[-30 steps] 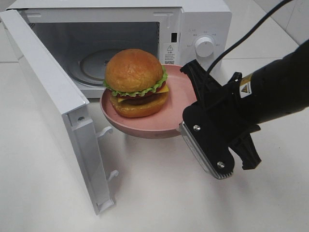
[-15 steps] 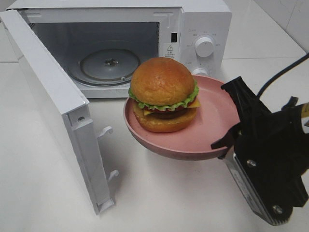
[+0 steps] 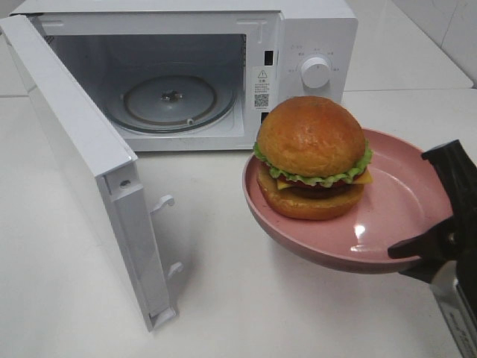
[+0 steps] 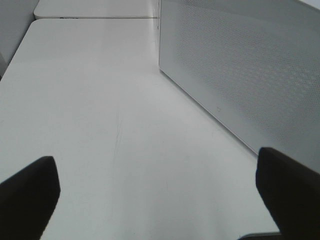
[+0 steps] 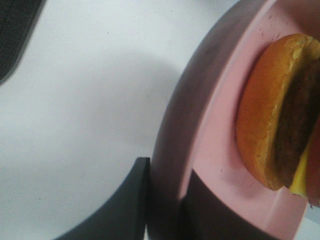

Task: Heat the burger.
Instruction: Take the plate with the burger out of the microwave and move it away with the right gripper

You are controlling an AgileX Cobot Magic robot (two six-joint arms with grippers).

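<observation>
Burger [image 3: 311,156] sits on a pink plate [image 3: 406,205] held above the counter [image 3: 238,298] before the open microwave [image 3: 179,74], right pincer [image 3: 440,224] clamped on the rim. Left wrist: left pincer [image 4: 160,192] spread wide over bare counter beside the door [image 4: 245,70]. Right wrist: fingers [image 5: 125,207] grip the plate's edge.

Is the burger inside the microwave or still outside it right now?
Outside. The burger sits on the pink plate in front of the open microwave, whose glass turntable is bare.
</observation>
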